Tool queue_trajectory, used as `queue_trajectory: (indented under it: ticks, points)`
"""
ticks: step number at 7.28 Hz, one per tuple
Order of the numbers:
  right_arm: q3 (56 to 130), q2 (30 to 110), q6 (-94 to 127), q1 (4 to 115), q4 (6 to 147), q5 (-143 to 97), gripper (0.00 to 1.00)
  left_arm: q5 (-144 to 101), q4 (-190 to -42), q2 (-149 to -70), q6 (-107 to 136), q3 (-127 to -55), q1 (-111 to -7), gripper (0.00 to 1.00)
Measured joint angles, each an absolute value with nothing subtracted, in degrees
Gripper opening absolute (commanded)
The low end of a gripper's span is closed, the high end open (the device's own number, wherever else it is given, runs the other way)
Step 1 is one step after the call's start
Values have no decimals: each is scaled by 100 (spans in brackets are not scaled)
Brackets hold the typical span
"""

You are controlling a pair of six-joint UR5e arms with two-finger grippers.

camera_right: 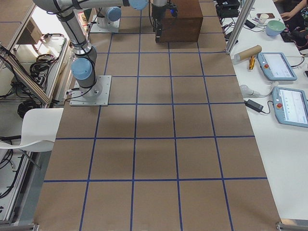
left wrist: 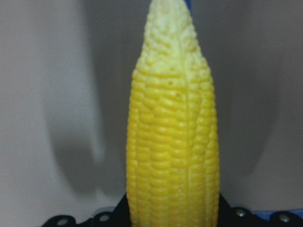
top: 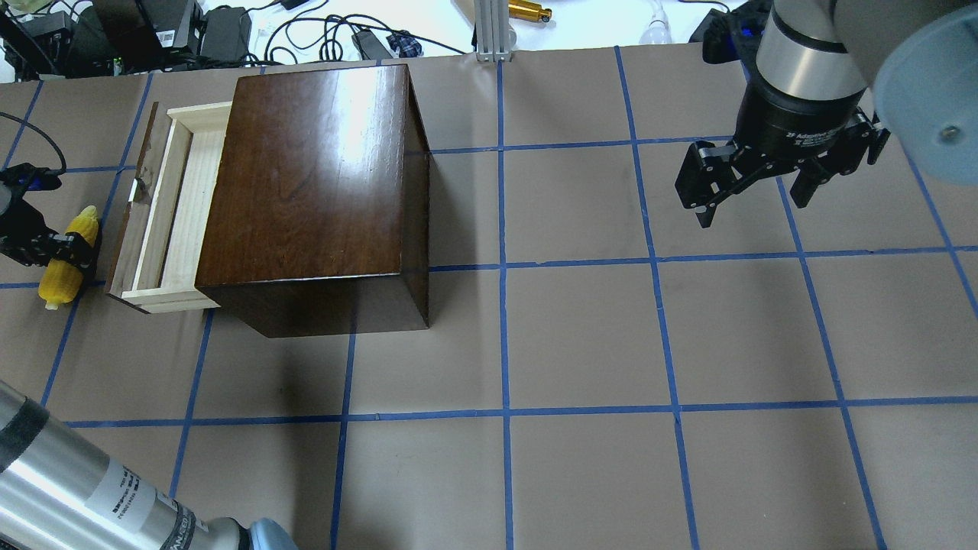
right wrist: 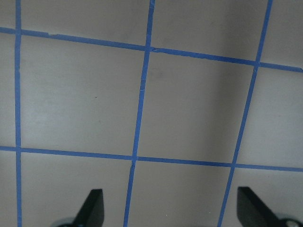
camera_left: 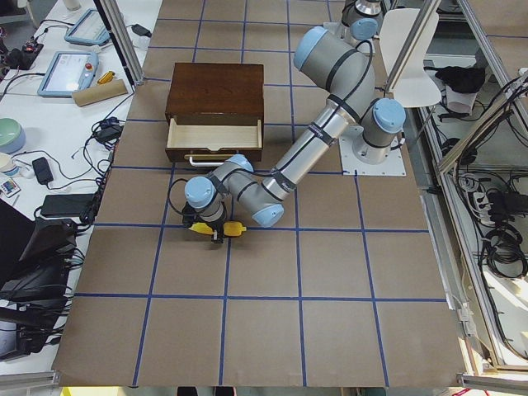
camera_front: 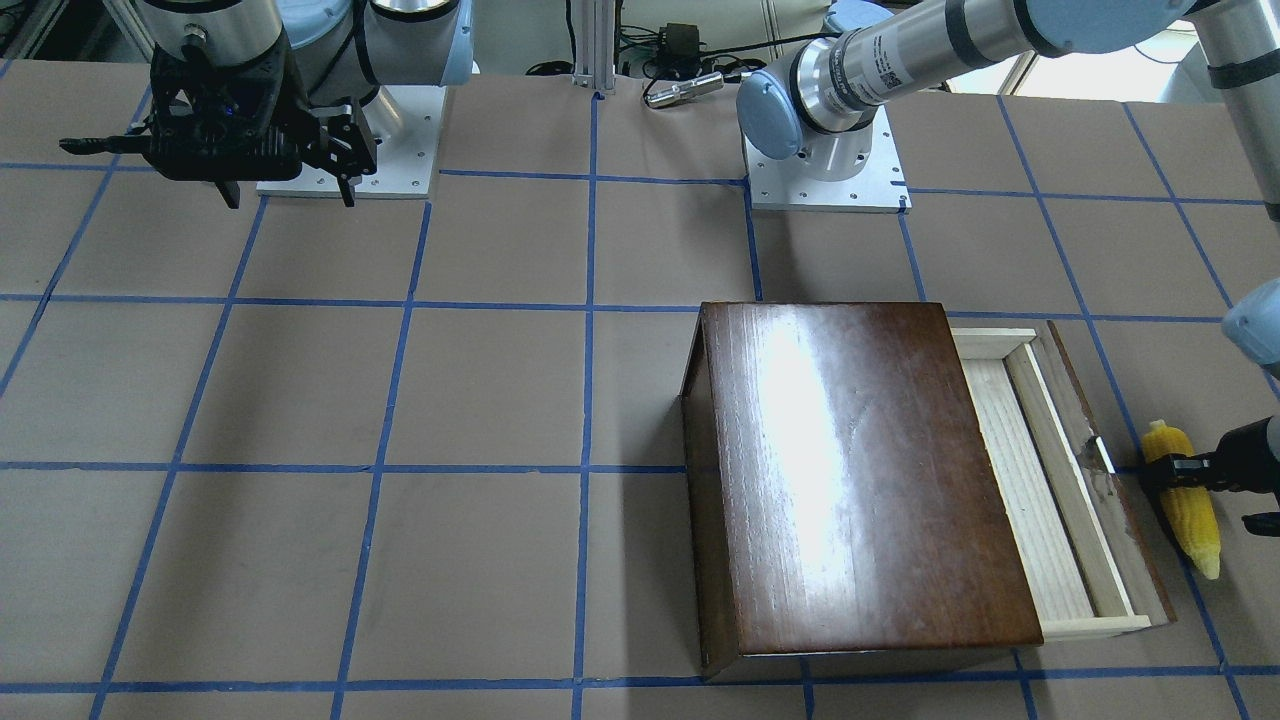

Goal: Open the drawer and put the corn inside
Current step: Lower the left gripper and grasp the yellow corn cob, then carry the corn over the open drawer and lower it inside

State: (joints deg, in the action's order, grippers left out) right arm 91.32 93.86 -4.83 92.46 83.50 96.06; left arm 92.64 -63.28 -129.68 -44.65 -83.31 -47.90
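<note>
Pale-wood drawer (camera_front: 1030, 500) open, left fingers (camera_front: 1152, 472) pinch the bumpy yellow toy corn cob (camera_front: 1195, 525) beside it, a lift over its dark front likely next; right fingers (top: 701, 187) spread wide.

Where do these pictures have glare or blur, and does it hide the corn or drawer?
Overhead exterior: white glare streaks the box top, but the drawer and corn are clear. Exterior front-facing: the same glare on the box. Left wrist-mounted: the corn fills the frame, softly out of focus.
</note>
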Motion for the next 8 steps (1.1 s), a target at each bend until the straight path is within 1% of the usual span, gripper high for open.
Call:
queue_trajectory:
  ticks: [5,8]
  points:
    - [9132,9380,-483,9246,8350,9606,100,9265,-6333,-12943,-4471,-8328,-4789,0]
    - [9132,9381,-481,9249,8350,9607,100,9267,-6531,-12644,-4419,-8308,-4880,0]
